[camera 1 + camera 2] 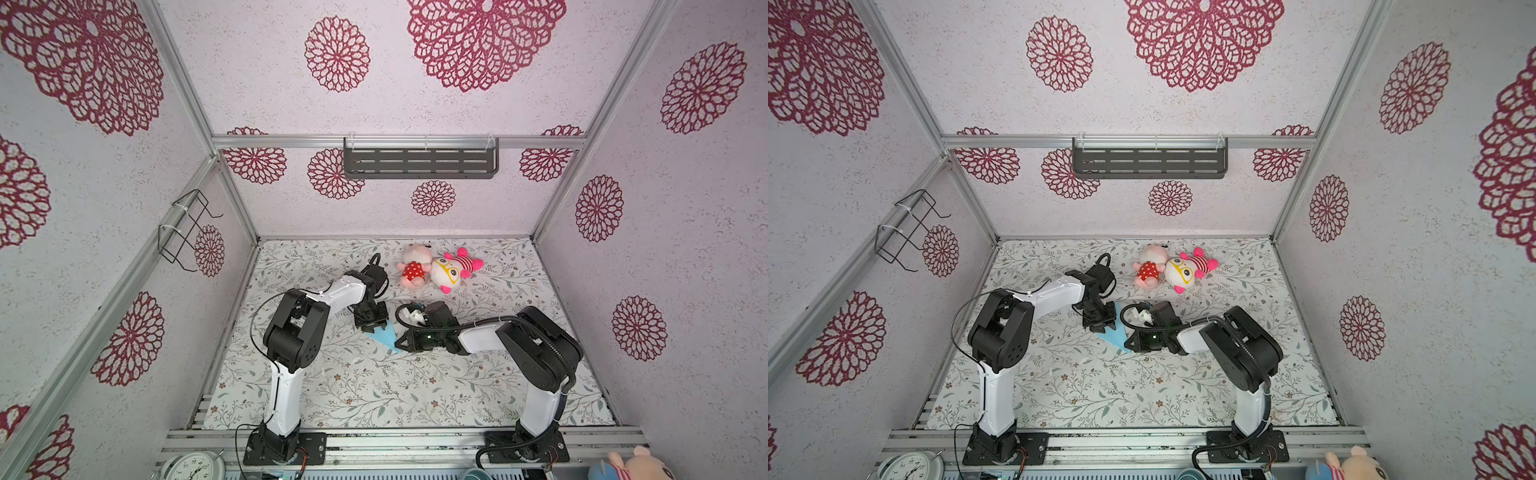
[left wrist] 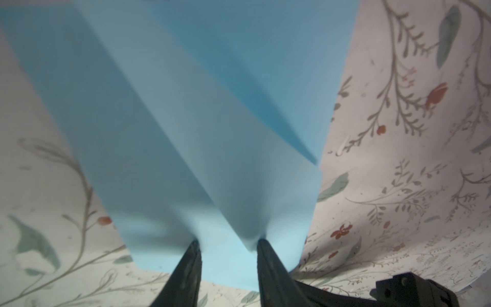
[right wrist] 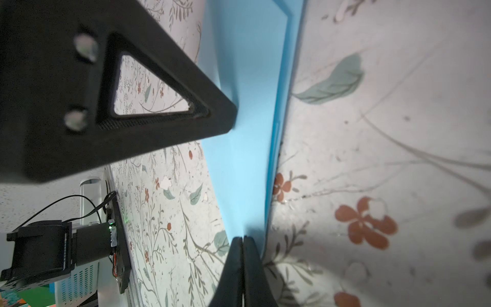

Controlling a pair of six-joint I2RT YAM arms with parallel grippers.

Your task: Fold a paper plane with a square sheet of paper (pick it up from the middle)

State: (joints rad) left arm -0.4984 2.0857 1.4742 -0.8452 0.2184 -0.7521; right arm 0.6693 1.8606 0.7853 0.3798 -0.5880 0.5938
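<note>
Here, just in front of the pink plush toys, the light-blue paper plane lies on the surface, the left tool pressing it with parted jaws and the right tool closed at its edge, so the crease is best run slowly with the paper pinned.

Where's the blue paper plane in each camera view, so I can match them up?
In a top view: paper plane just below picture centre.
In a top view: below centre, slightly leftward.
Left wrist: fills most of the frame.
Right wrist: narrow blue strip through the middle.
Shared landmark: floral tablecloth.
</note>
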